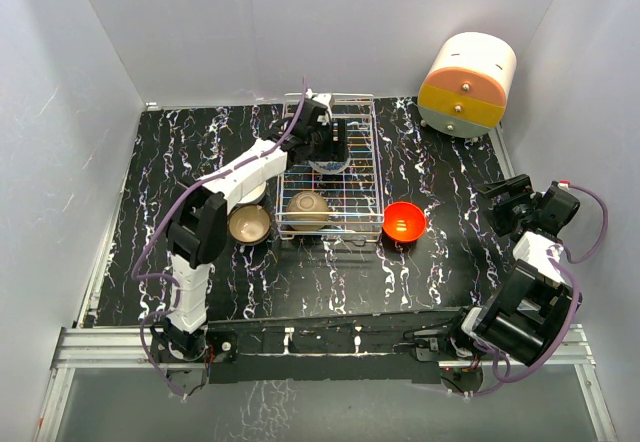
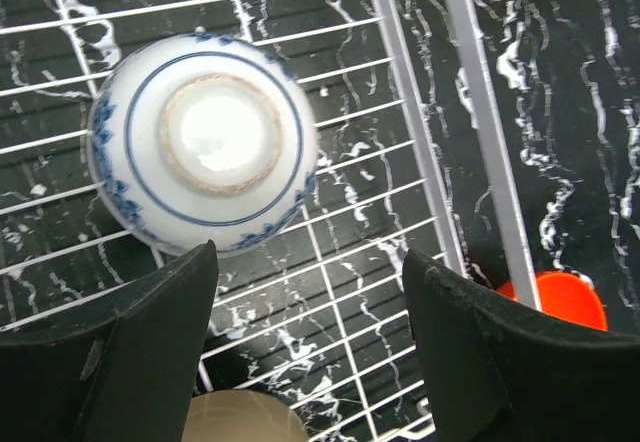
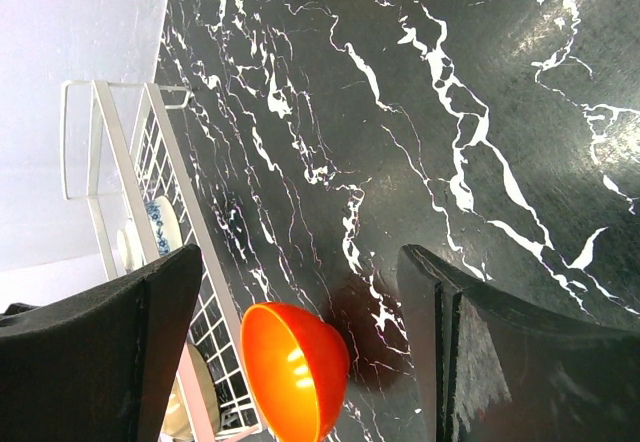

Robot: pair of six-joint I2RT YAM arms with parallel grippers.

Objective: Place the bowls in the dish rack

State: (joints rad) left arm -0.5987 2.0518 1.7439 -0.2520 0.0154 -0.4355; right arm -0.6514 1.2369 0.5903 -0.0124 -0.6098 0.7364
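Inside the wire dish rack [image 1: 366,162], upper centre: upturned white bowl [image 2: 205,142] with blue trim, tan bowl [image 1: 308,207] below it. Just beside the rack's lower left corner: brown bowl [image 1: 249,224]; lower right: red-orange bowl [image 1: 404,221]. Left gripper [image 2: 310,292] above the white bowl, fingers spread, empty. Right gripper [image 3: 300,257] at right edge, likewise spread, empty.

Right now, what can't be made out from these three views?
- White bowl: upside down in the dish rack, inside hidden; left gripper covers most of it in the top view.
- Tan bowl: left wrist view cuts it off at the bottom edge.
- Bowl left of the rack: seen only from above, outside colour hidden.
- Red bowl: left wrist view shows only a sliver behind the gripper.
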